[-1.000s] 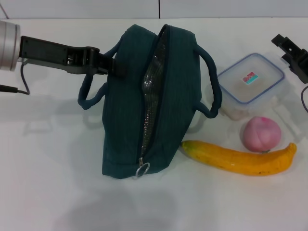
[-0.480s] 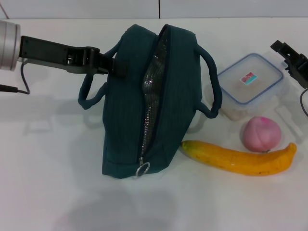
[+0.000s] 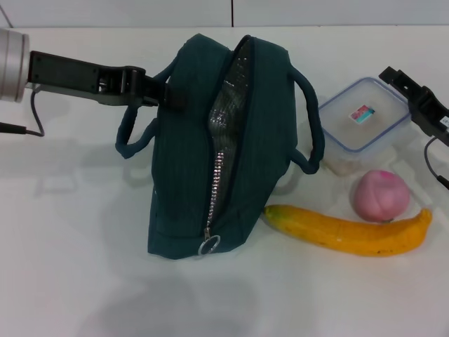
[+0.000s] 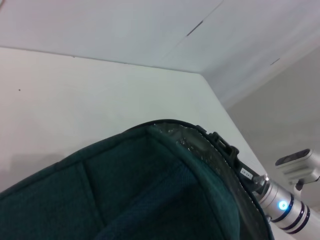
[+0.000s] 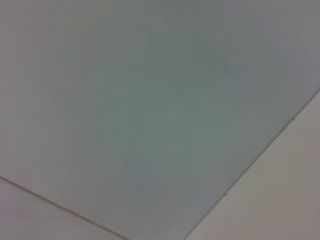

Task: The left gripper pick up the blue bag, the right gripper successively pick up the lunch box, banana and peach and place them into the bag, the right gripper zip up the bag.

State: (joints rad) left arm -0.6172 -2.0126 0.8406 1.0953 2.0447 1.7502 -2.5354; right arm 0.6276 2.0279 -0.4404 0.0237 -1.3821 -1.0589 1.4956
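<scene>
Since a second ago, my right end effector (image 3: 400, 78) has slid toward the lunch box (image 3: 363, 119), finger state unclear; my left end effector (image 3: 163, 93) stays clamped on the bag (image 3: 189, 161).

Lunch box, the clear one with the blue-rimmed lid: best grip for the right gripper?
Probably from the right side, nearly level, jaws gripping the far right edge of the clear blue-rimmed lunch box. It lies flat, lid up, clear of the pink peach in front. The right gripper is already at its far right corner.
</scene>
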